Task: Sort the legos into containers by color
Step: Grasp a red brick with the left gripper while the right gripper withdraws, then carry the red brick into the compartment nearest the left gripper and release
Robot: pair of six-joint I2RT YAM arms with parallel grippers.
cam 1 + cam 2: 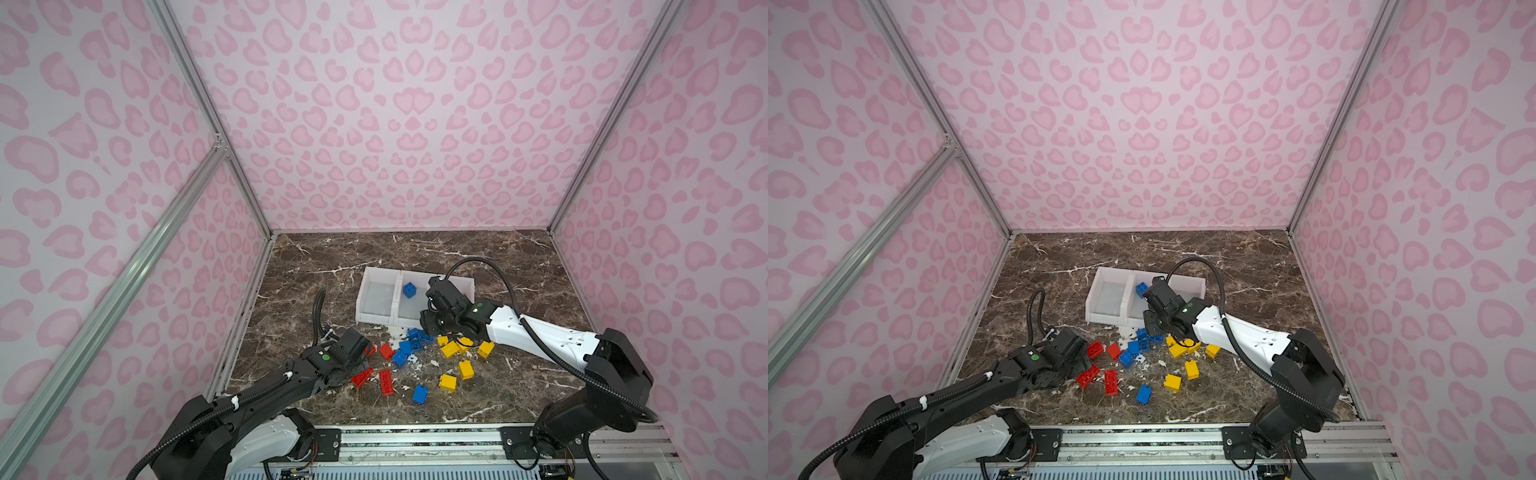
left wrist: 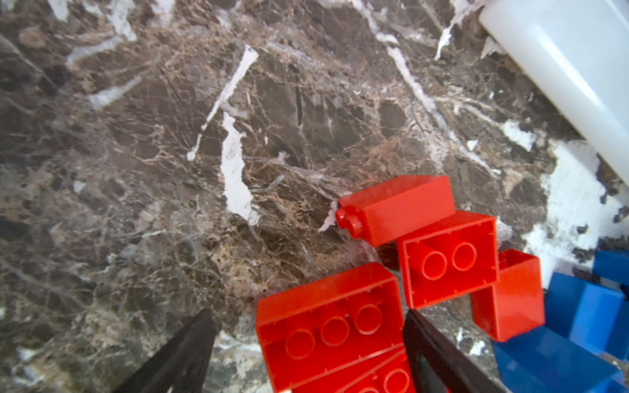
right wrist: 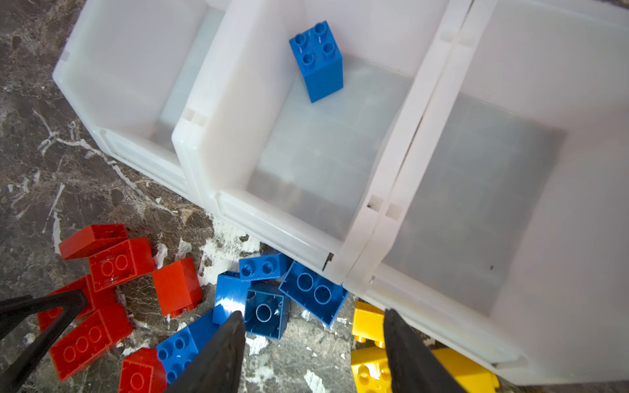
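R gripper (image 3: 315, 314), jaws apart, above blue legos (image 3: 263, 314)

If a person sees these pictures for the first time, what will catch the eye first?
The pink spotted walls fill most of both top views. Below them, red, blue and yellow legos lie scattered on the dark marble table, in front of three white bins. One blue lego stands alone in the middle bin.
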